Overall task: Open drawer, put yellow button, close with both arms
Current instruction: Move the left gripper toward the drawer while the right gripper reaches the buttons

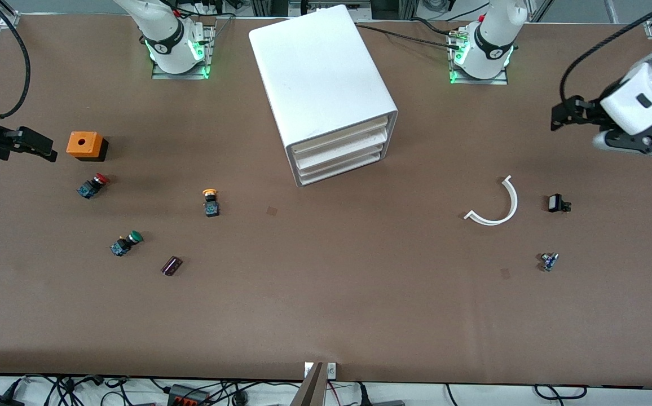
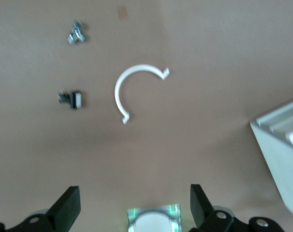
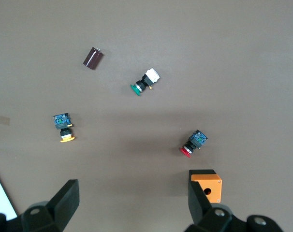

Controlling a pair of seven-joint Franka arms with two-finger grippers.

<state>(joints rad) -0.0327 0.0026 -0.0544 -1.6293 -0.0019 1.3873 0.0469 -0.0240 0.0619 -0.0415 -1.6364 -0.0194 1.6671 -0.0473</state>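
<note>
Landmark: the white cabinet (image 1: 326, 90) stands on the brown surface (image 1: 326, 304) between the two arm bases, its three drawer fronts turned toward the front camera.
Drawer: the drawer (image 1: 340, 140), topmost of the three, looks shut, its front in line with the two below it.
Yellow button: the yellow button (image 1: 210, 203) lies on the surface, nearer the front camera than the cabinet and toward the right arm's end, untouched.
Left gripper: the left gripper (image 1: 564, 114) hangs over the surface well apart from the cabinet at the left arm's end; its fingers (image 2: 66, 208) are spread, holding nothing.
Right gripper: the right gripper (image 1: 18, 144) hangs over the right arm's end of the surface, just beside an orange box (image 1: 84, 144); its fingers (image 3: 64, 200) are spread and empty.
Done: nothing, by my judgement.
Left: opening the drawer, picking up the yellow button, placing it inside, closing with both arms.
Other buttons: a red-capped button (image 1: 93, 185) and a green-capped button (image 1: 126, 242) lie farther from the cabinet than the yellow one.
Hidden: the drawers' insides and any handles cannot be made out; the right arm is cut off at the frame edge; the small parts near the white curved piece (image 1: 495, 203) are too small to name.
</note>
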